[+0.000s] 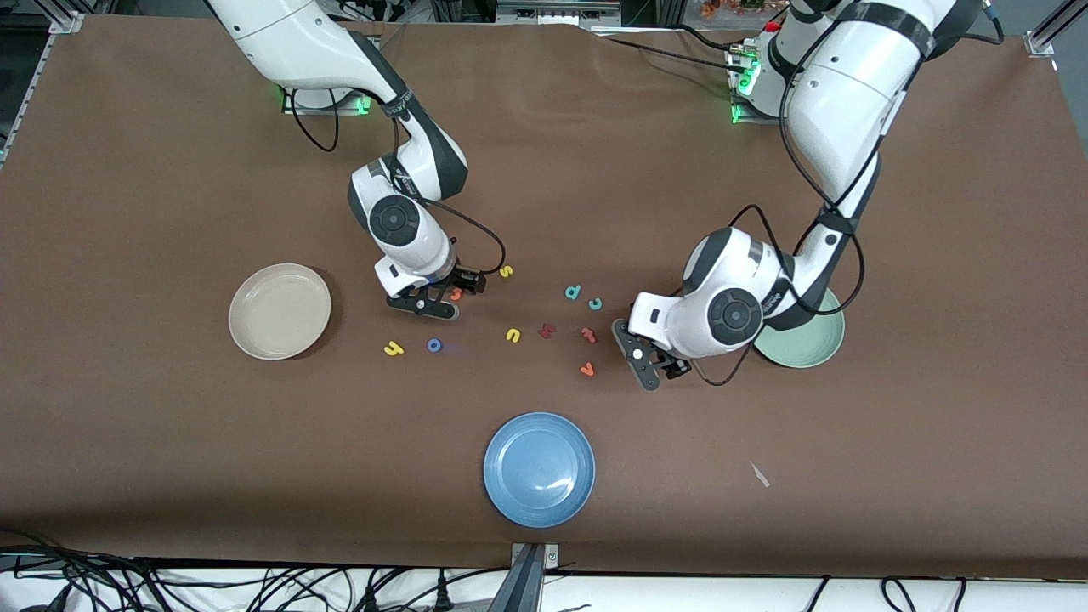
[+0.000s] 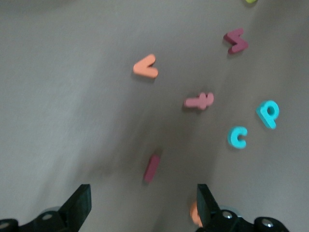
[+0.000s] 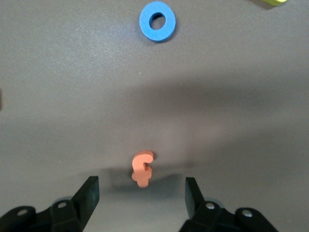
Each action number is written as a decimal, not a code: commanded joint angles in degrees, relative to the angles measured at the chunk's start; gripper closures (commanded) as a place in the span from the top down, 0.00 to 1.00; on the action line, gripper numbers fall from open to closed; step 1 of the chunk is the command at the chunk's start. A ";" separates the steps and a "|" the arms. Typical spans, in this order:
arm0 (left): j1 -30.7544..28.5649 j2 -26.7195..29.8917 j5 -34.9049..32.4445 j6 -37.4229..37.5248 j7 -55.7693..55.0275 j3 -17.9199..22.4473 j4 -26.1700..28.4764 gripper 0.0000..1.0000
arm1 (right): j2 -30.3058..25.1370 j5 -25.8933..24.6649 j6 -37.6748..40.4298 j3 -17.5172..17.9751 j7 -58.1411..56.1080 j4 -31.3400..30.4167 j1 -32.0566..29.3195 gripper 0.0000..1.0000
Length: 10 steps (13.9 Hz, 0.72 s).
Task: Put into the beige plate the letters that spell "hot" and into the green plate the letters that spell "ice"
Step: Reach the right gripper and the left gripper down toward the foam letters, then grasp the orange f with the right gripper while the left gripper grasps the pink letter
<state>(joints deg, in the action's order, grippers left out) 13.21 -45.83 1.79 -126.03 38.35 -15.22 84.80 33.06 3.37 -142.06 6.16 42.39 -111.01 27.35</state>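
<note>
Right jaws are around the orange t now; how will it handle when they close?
The orange t looks like thin foam lying flat on the table, so probably light and squashy. Flat-sided, it should not roll, though a thin edge may slip or tilt between the pads.

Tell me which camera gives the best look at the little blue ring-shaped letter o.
The right wrist view: the blue o shows large, its hole clear, lying flat on the table. The front view shows it only as a tiny blue dot beside the yellow h. The left wrist view misses it.
</note>
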 commanded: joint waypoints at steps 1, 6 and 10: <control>1.56 -2.07 -1.78 -2.11 1.46 0.45 -2.36 0.65 | 1.66 0.06 -0.33 -0.09 0.06 2.02 0.42 0.77; 2.26 -2.07 -5.57 -2.11 1.55 0.36 -2.36 0.53 | 2.27 -0.47 -0.33 -0.27 -0.65 2.02 0.16 0.50; 2.17 -2.42 -6.96 -2.11 2.42 0.45 -1.92 0.53 | 2.36 -0.29 -0.41 -0.27 -0.30 2.11 0.16 0.18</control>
<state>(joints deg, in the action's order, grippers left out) 14.91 -47.22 -2.97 -128.34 39.49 -15.14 83.98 34.19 3.27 -142.09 5.88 42.19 -109.99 27.31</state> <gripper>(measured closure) 0.467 0.727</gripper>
